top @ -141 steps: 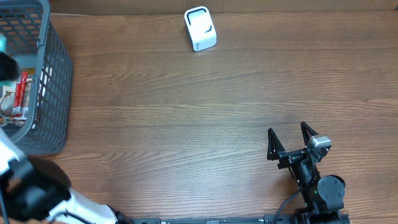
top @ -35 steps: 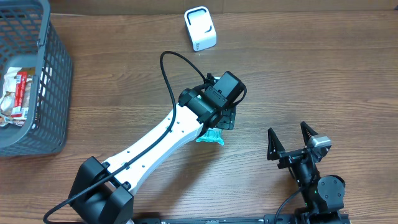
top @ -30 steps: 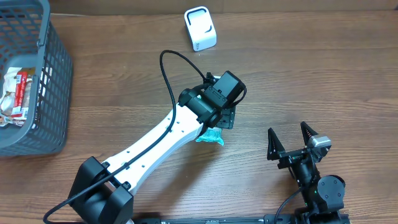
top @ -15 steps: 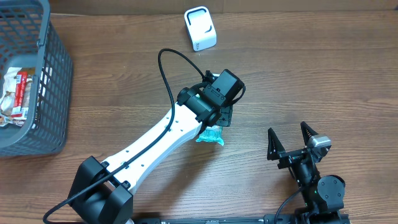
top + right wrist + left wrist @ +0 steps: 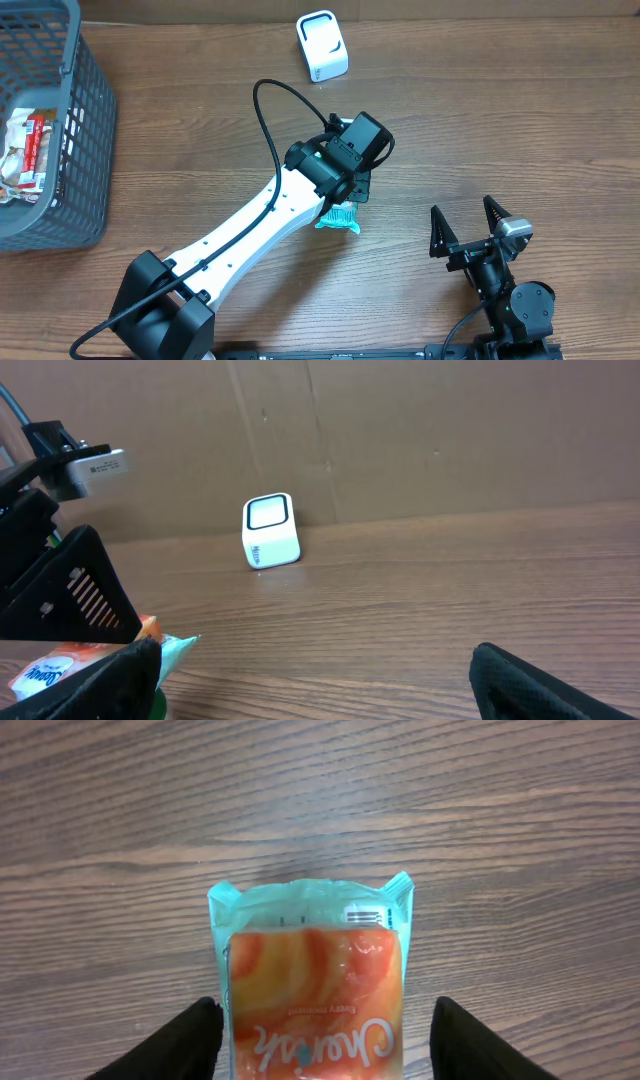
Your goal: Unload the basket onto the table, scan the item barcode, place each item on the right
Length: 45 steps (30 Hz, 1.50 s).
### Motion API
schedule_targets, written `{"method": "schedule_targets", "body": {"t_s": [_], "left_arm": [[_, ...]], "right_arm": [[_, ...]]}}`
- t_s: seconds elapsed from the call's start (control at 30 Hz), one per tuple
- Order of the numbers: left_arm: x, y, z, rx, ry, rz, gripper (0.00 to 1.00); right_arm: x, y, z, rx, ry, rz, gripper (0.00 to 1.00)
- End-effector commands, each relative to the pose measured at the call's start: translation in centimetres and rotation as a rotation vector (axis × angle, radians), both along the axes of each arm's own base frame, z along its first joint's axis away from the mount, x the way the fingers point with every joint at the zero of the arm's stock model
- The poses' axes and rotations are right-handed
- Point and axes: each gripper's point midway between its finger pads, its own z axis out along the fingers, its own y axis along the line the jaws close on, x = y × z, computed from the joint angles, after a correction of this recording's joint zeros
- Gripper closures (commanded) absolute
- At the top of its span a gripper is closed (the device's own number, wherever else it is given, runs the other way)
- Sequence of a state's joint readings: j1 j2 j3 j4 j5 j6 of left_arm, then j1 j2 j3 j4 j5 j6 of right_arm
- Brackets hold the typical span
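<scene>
The packet [image 5: 310, 980] is held up over the middle of the wood-grain counter [image 5: 500, 820], its long axis running between the fingers of the left tool [image 5: 322, 1020] and its crimped teal end pointing away from the wrist. Its film is looking glossy and soft, swirled orange inside a teal border. The left tool is holding it between its part-open fingers, and the right tool [image 5: 462, 208] is resting wide open at the near right.
</scene>
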State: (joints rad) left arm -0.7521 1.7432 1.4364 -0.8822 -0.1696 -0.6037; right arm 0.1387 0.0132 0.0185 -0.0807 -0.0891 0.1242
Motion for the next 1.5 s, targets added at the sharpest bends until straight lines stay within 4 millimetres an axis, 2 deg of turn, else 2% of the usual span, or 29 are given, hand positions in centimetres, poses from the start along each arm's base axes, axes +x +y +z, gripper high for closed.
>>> {"method": "schedule_targets", "body": {"t_s": [0.0,0.23,0.57,0.73,0.97,1.07,1.17,1.3,1.47], "left_arm": [[0.2,0.5,-0.3,0.007,-0.005,0.039,0.42],[1.0,0.7,-0.1,-0.001,-0.023,0.045,0.39],[0.3,1.3,-0.5,0.035,0.006,0.02,0.39],[-0.2,1.4,-0.7,0.053,0.025,-0.011,0.48],[-0.1,1.3,-0.6,0.103,0.0,-0.142,0.46],[0.1,1.4,-0.5,0.126,-0.017,-0.152,0.48],[0.7,1.8,0.1,0.154,-0.049,-0.143,0.46],[0.9,1.1,1.4,0.135,-0.062,-0.154,0.43],[0.0,-0.3,1.7,0.097,-0.046,-0.192,0.36]], "right_arm": [[0.1,-0.2,-0.3,0.002,0.003,-0.011,0.0],[0.1,-0.2,-0.3,0.002,0.003,-0.011,0.0],[0.1,-0.2,-0.3,0.002,0.003,-0.011,0.0],[0.1,-0.2,-0.3,0.002,0.003,-0.011,0.0],[0.1,-0.2,-0.3,0.002,0.003,-0.011,0.0],[0.1,-0.2,-0.3,0.002,0.003,-0.011,0.0],[0.1,-0.2,-0.3,0.002,0.003,-0.011,0.0],[0.1,-0.2,-0.3,0.002,0.003,-0.011,0.0],[0.1,-0.2,-0.3,0.002,0.003,-0.011,0.0]]}}
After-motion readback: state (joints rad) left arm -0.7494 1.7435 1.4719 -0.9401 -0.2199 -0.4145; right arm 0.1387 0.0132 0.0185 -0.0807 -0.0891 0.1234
